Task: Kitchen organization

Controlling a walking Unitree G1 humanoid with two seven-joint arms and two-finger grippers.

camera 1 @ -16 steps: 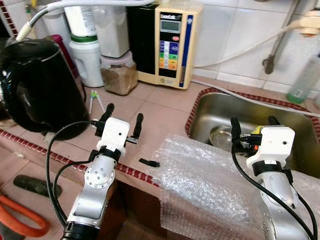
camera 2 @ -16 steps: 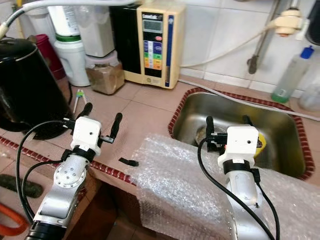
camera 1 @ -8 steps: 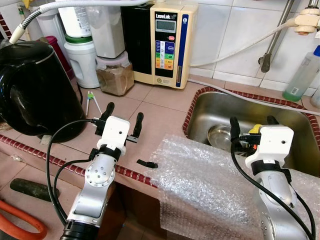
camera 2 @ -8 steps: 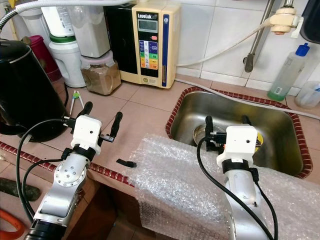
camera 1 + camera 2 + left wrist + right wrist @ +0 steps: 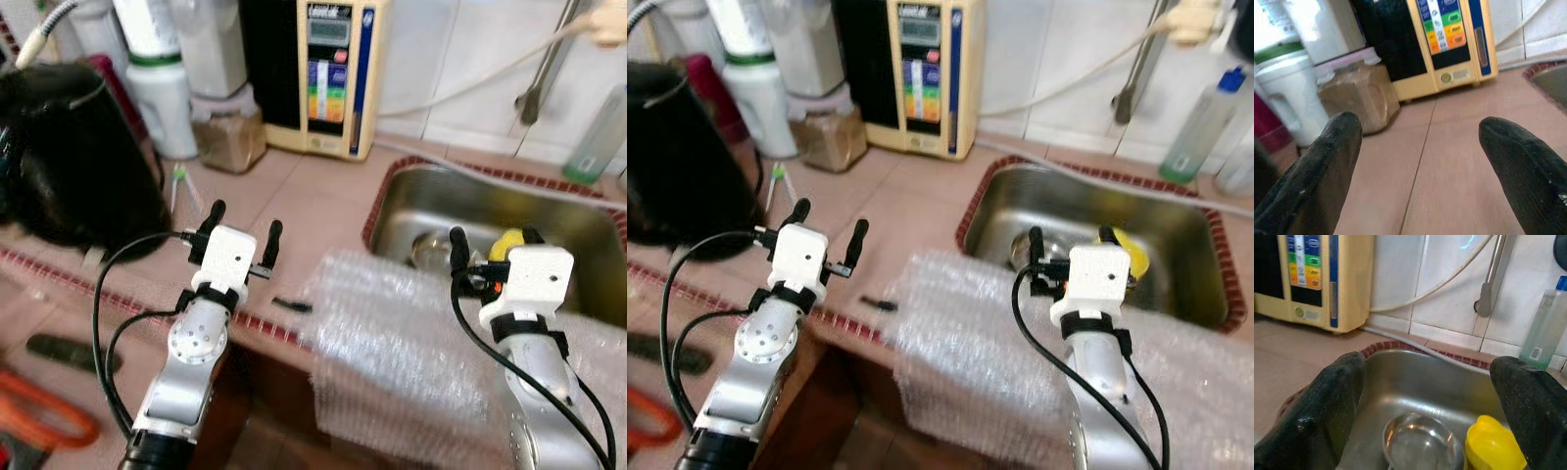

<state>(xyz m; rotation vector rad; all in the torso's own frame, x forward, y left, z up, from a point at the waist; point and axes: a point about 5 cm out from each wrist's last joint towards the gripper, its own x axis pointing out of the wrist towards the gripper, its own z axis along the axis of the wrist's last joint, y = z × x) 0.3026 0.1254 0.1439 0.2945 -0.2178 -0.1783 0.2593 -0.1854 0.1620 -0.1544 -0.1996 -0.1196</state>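
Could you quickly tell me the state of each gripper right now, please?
Left gripper: open, holding nothing.
Right gripper: open, holding nothing.

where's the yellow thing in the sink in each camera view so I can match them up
Left eye view: yellow object in the steel sink, behind the right gripper.
Right eye view: it peeks out beside that gripper's white housing.
Right wrist view: it lies between the two fingers, beside the steel bowl.
Left wrist view: not in it.
Shared landmark: the steel bowl.
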